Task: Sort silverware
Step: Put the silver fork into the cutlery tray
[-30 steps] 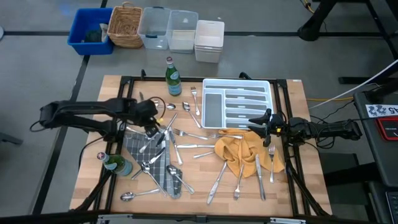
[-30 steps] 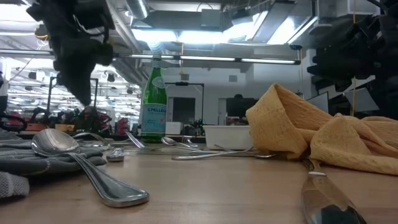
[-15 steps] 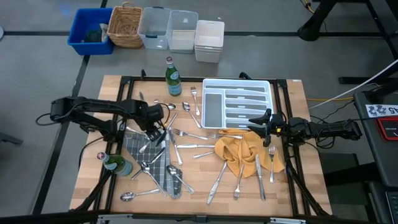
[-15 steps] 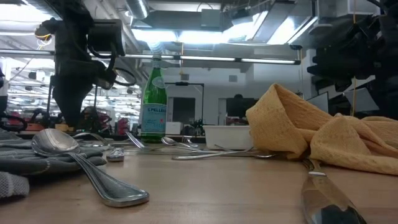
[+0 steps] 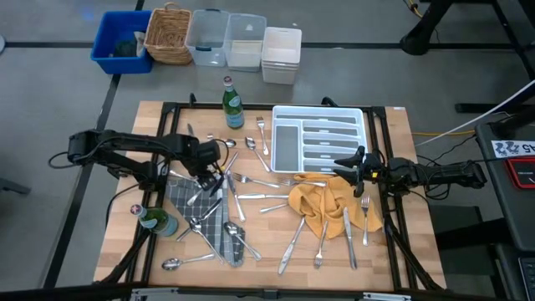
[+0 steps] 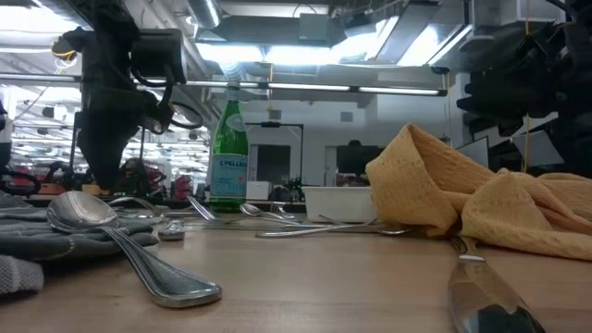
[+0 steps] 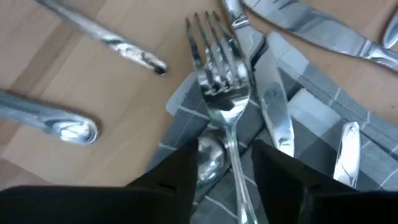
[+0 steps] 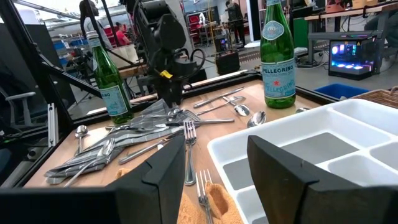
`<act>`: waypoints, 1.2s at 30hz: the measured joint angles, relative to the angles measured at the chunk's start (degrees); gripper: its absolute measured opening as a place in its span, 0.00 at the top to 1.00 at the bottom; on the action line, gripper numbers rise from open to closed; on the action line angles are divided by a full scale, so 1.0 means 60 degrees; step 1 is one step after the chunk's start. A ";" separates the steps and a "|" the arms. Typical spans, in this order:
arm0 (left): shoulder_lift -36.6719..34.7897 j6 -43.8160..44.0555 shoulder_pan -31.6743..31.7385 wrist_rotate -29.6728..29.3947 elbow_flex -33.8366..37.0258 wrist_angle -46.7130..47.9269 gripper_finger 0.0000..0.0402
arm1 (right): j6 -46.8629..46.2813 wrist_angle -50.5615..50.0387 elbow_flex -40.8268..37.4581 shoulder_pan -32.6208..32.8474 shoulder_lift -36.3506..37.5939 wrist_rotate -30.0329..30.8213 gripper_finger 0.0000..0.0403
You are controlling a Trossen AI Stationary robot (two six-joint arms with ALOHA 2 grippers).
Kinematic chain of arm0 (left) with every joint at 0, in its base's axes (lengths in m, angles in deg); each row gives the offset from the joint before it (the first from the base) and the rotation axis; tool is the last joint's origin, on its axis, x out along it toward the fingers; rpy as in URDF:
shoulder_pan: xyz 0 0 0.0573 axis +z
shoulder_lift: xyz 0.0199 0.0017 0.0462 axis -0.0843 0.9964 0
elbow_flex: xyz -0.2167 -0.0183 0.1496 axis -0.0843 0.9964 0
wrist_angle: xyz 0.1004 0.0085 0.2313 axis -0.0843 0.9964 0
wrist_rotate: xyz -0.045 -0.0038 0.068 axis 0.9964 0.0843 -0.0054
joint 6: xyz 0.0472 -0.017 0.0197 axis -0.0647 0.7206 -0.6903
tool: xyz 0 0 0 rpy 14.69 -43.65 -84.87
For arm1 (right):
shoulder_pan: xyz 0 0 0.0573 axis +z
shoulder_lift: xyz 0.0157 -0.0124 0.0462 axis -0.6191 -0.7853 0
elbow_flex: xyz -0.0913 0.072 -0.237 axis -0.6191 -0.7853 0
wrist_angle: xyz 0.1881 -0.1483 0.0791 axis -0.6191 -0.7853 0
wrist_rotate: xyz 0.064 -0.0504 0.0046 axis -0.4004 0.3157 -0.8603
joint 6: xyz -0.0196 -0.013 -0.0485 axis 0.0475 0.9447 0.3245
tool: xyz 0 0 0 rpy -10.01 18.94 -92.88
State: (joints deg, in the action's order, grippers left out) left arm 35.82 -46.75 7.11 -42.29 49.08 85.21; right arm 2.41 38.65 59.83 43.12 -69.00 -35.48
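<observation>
Silver cutlery is all over the wooden tabletop point(image 5: 393, 134). One bunch of silverware point(image 5: 251, 186) sits mid-table, more of it lies on a grey checked cloth point(image 5: 196, 219) on the left side, and a few pieces rest on and around a crumpled yellow cloth point(image 5: 322, 201) on the right.

Left end effector point(image 5: 209, 178) is down at the upper edge of the grey cloth, right in the pile. In the left wrist view its two dark fingers point(image 7: 171, 180) stand apart with a fork point(image 7: 225, 106) running between them, tines pointing away from the wrist. The fork lies on the cloth on top of a knife point(image 7: 273, 118) and a spoon bowl point(image 7: 208, 157). The fingers look like they straddle the handle without pinching it, so open, nothing actually held as far as I can see.

Right end effector point(image 5: 341, 167) hovers at the near edge of the white tray point(image 5: 288, 113), just above the yellow cloth. Fingers part open, empty, with the tray's compartments right in front in the right wrist view.

Two green bottles too: one point(image 5: 232, 104) just left of the tray, one point(image 5: 157, 221) at the left edge by the grey cloth.
</observation>
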 joint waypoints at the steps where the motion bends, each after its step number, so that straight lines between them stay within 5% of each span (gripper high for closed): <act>1: 0.0000 0.0058 -0.0040 0.0001 0.0029 -0.0018 0.61 | 0.0004 -0.0003 0.0000 -0.0004 0.0000 0.0000 0.57; 14: 0.0110 0.0319 -0.0550 -0.0325 0.0201 -0.0497 0.54 | 0.0007 -0.0007 -0.0002 -0.0004 0.0000 0.0000 0.57; 26: 0.1466 0.0416 -0.0556 -0.0756 0.0215 -0.0976 0.54 | 0.0004 -0.0003 -0.0003 0.0000 -0.0003 0.0000 0.57; 36: 0.1749 0.0581 -0.0554 -0.0849 0.0172 -0.0939 0.78 | 0.0004 0.0001 -0.0002 -0.0002 0.0000 0.0000 0.57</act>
State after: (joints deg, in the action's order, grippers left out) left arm 46.31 -43.27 3.79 -47.38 50.11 79.58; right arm 2.44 38.66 59.82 43.11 -69.00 -35.48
